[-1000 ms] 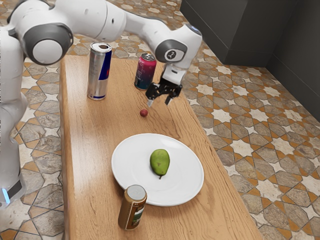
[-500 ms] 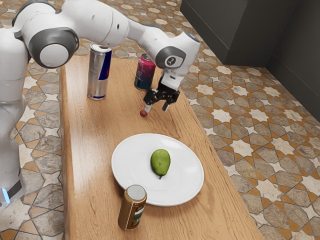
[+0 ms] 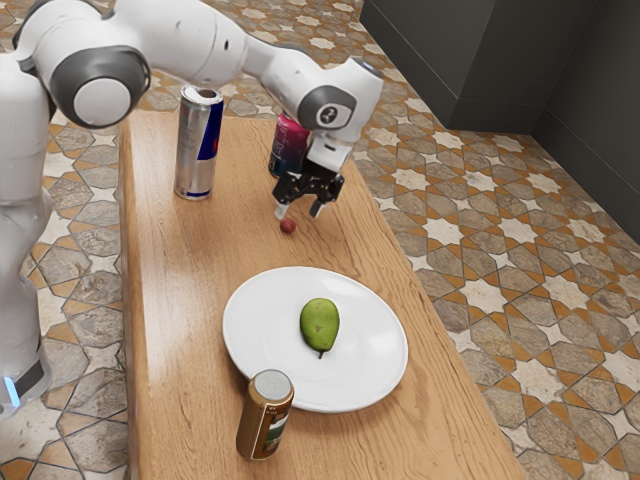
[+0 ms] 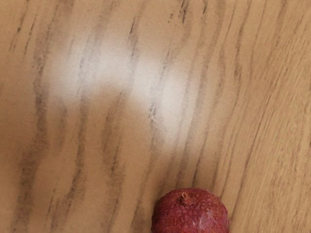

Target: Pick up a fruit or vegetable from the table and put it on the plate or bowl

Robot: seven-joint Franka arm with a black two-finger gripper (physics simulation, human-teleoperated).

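The small red lychee lies on the bare wood of the table, apart from the white plate where a green pear rests. The claw hangs just above the lychee, fingers apart and pointing down, apparently lined up to straddle it. The arm reaches in from the exterior view's left, wrist bent downward.

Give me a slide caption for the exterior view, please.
Open gripper poised just above a small red fruit on the wooden table, with a green pear already on the white plate.
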